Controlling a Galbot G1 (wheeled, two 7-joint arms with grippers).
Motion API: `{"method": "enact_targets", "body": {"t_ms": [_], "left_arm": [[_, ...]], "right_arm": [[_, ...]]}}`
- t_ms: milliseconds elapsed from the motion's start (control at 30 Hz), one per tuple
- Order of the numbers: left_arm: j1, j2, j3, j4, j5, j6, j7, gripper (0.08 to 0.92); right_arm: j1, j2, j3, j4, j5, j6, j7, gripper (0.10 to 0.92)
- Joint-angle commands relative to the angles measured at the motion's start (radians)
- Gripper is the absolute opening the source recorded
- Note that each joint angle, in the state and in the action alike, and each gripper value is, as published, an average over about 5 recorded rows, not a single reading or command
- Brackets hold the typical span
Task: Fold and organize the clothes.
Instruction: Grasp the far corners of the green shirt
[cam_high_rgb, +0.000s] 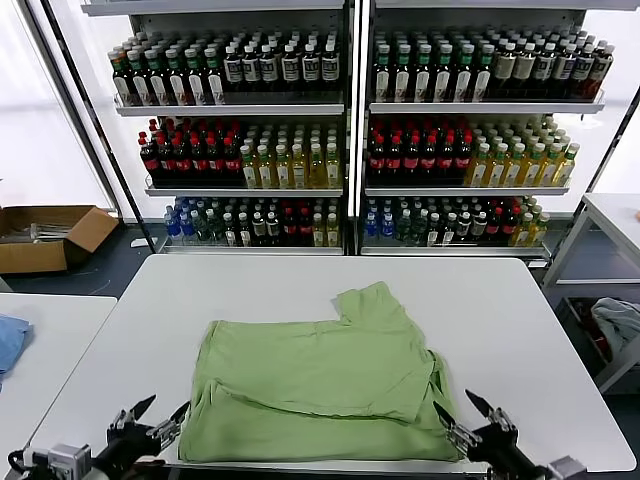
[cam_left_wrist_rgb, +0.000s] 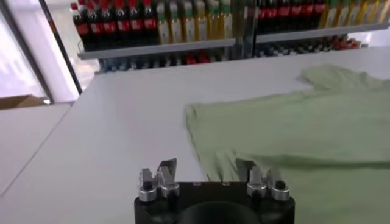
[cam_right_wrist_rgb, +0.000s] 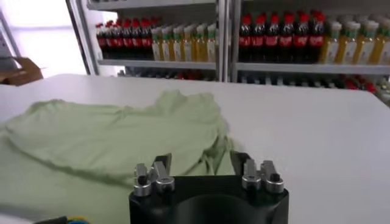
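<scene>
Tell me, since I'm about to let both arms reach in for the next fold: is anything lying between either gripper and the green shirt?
Nothing visible is. The left gripper and right gripper both sit open at the table's near edge, one by each near corner of the green shirt, with only bare tabletop in between.

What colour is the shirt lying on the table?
Light green, plain on the side showing; the shirt shows best in the head view.
</scene>
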Motion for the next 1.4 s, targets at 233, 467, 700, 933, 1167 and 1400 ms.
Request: {"method": "enact_targets", "body": {"t_ms": [233, 467, 700, 933, 1167, 1400], "left_arm": [[-0.547, 0.306, 0.310, 0.391, -0.200, 0.000, 0.012, 0.819], [-0.746, 0.300, 0.463, 0.577, -0.216, 0.000, 0.020, 0.823], [-0.831, 0.270, 0.535, 0.686, -0.212, -0.001, 0.019, 0.823], [-0.875, 0.242, 0.564, 0.753, -0.210, -0.001, 0.017, 0.823], [-0.884, 0.221, 0.575, 0.775, -0.197, -0.001, 0.013, 0.823], [-0.881, 0.212, 0.590, 0.779, -0.188, -0.001, 0.013, 0.823]], "right_arm": [[0.842, -0.108, -0.381, -0.528, 0.136, -0.146, -0.079, 0.822], [1.035, -0.056, -0.535, -0.740, 0.127, -0.149, -0.097, 0.823], [1.205, 0.032, -0.652, -0.935, 0.081, -0.143, -0.110, 0.823], [1.256, 0.089, -0.701, -1.038, 0.050, -0.130, -0.124, 0.823], [1.242, 0.106, -0.709, -1.058, 0.041, -0.125, -0.126, 0.823], [1.228, 0.116, -0.716, -1.075, 0.017, -0.127, -0.123, 0.823]]}}
